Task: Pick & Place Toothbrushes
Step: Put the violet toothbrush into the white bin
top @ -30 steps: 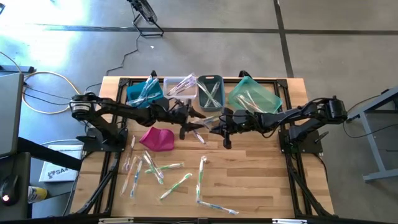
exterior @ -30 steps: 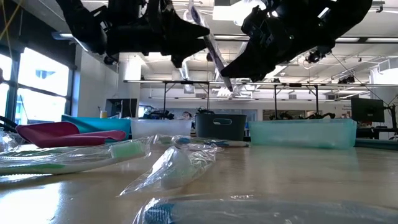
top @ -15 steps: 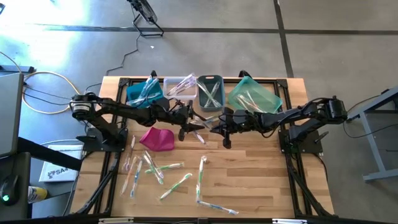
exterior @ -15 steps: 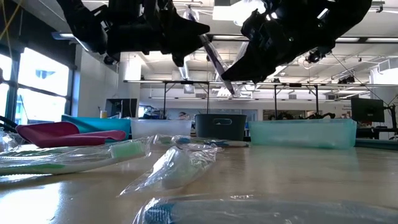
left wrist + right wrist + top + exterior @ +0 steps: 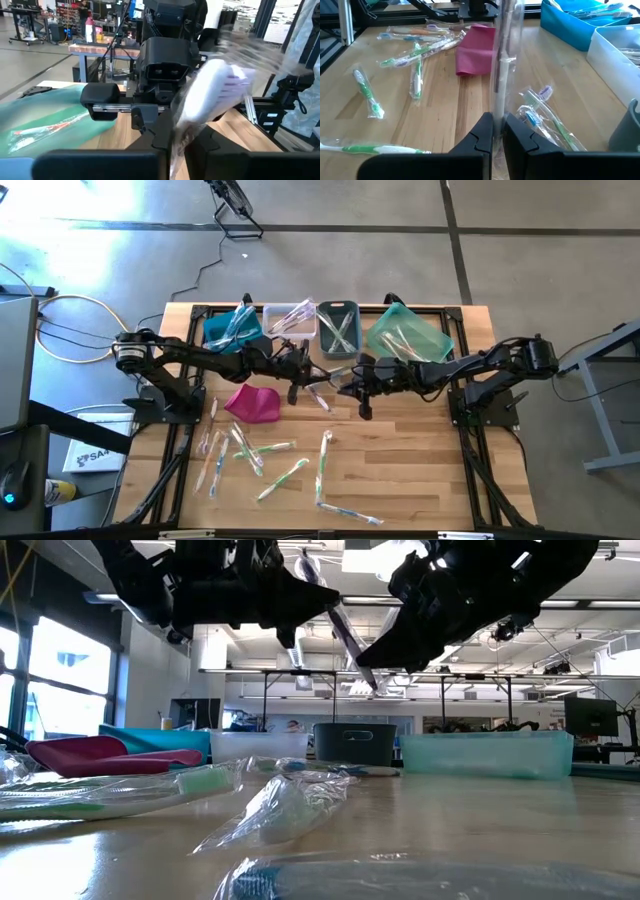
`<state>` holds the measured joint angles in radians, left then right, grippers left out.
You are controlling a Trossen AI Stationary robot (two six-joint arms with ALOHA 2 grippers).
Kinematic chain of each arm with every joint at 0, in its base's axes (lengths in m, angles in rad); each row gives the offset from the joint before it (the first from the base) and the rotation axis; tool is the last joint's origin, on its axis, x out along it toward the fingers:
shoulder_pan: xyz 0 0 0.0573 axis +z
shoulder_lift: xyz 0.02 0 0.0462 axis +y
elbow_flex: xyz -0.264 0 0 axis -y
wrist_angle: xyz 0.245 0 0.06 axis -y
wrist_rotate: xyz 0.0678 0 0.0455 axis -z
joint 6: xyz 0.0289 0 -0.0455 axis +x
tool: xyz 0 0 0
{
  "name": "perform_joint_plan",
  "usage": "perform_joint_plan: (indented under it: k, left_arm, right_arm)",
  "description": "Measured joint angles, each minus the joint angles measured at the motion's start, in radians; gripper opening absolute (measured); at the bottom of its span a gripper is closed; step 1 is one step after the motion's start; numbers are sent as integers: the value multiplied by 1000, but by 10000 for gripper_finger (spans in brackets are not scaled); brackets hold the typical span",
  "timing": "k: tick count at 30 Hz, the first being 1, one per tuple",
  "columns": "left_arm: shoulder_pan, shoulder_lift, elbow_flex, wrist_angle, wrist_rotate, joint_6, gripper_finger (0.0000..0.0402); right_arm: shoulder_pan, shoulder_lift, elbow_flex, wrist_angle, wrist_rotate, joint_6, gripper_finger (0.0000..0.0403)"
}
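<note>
Wrapped toothbrush mid-air, bristle end blurred, left gripper apparently pinching it, right gripper clamped on it too

Both arms matte black, slim jointed links with chunky cylindrical joint housings. Left arm has a silvery ring at its shoulder joint; right arm is black throughout. Each sits on a black frame base bolted to the counter edge. Right gripper: boxy black body, two rectangular windows up front, cross rail with a metal strip and small screws. Fingers: black, flat-sided, tapered.
</note>
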<state>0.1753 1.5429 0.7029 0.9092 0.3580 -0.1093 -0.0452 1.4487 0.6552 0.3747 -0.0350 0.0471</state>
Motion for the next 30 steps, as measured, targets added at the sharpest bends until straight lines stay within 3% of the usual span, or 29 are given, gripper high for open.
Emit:
perform_joint_plan:
  k: [8, 16, 30]
  left_arm:
    - [0, 0, 0, -23, 4, -1, 18]
    - [1, 0, 0, -30, -2, 0, 10]
    - [2, -3, 0, -59, -2, 39, 13]
  right_arm:
    - [-1, 1, -1, 0, -61, 2, 67]
    - [0, 1, -2, 9, -19, 5, 98]
    - [28, -37, -2, -59, 8, 10, 197]
